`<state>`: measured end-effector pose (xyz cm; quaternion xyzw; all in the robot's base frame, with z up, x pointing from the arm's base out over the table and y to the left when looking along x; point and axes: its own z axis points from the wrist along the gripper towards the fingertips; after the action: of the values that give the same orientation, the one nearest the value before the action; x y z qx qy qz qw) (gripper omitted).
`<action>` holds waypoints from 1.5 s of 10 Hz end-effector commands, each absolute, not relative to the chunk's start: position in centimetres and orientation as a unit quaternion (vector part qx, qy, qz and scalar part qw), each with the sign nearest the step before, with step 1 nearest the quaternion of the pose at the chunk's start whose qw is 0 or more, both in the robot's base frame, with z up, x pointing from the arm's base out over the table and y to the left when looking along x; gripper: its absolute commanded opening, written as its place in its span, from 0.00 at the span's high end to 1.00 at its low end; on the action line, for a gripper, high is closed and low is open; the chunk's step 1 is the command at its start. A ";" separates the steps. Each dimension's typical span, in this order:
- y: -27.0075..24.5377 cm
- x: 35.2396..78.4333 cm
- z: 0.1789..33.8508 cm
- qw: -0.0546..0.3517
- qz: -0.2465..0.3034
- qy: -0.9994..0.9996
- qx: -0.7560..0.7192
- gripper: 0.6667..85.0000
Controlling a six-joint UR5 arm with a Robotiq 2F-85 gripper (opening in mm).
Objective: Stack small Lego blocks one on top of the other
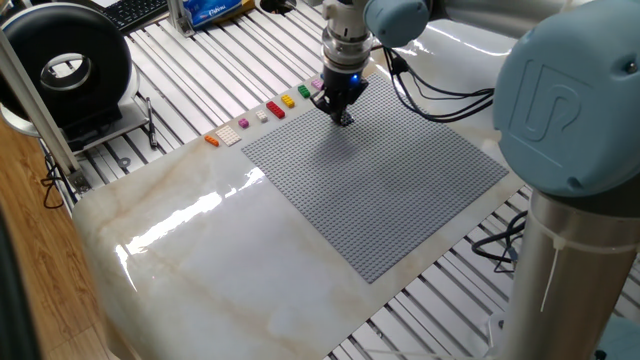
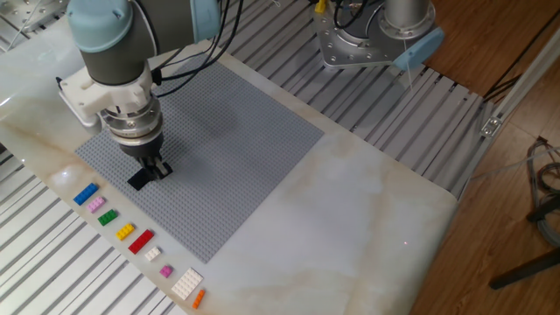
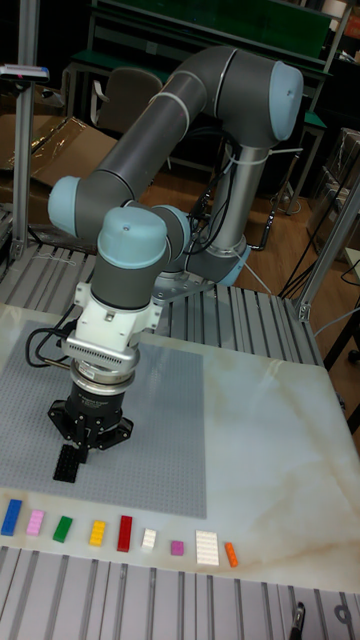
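While over black block (image 2: 137, 180) on baseplate (image 2: 236, 140) near brick row | gripper (image 2: 156, 170) beside it, jaw state unclear | step: first block, placing or fetching | next: blue (image 2: 85, 194).

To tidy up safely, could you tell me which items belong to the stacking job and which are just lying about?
Job: tool, black brick, blue brick, pink brick, green brick, yellow brick, red brick, orange brick, grey baseplate.
Lying about: ring light.

Black brick (image 2: 138, 179), grey studded baseplate (image 2: 227, 149)
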<state>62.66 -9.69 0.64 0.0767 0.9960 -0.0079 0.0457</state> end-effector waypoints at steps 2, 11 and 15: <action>-9.7 62.6 0.8 0.046 -0.007 0.996 0.079 1.00; -11.5 63.3 0.8 0.044 -0.023 0.997 0.065 1.00; -11.3 63.1 1.1 0.039 -0.024 0.997 0.069 1.00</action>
<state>63.08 -11.25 0.87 0.0643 0.9967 -0.0269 0.0410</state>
